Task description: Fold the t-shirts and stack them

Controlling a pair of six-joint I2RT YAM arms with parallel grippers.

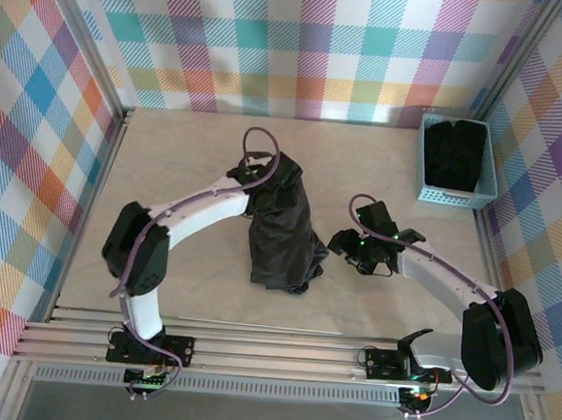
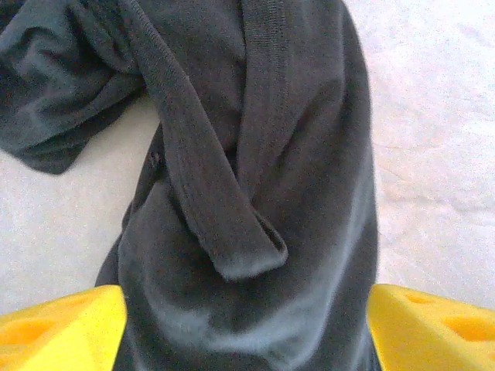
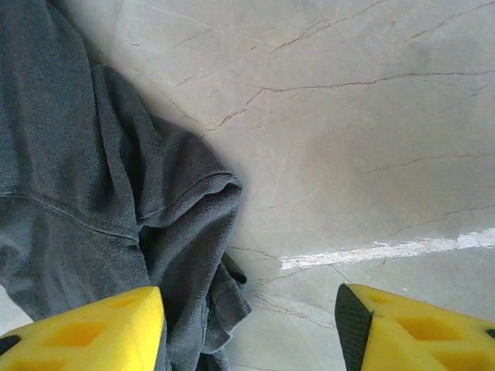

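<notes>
Charcoal t-shirt (image 1: 281, 239), light blue basket (image 1: 454, 195), plaid walls (image 1: 304, 46)

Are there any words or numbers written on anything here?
None can be read.
The t-shirt is plain dark fabric with no print.
The light blue basket shows no label.
The walls carry only coloured checks.

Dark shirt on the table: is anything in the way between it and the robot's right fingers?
No, nothing visible. The crumpled charcoal cotton t-shirt lies right beside the right arm's yellow fingers, its edge reaching between them over bare marble-patterned tabletop.
</notes>
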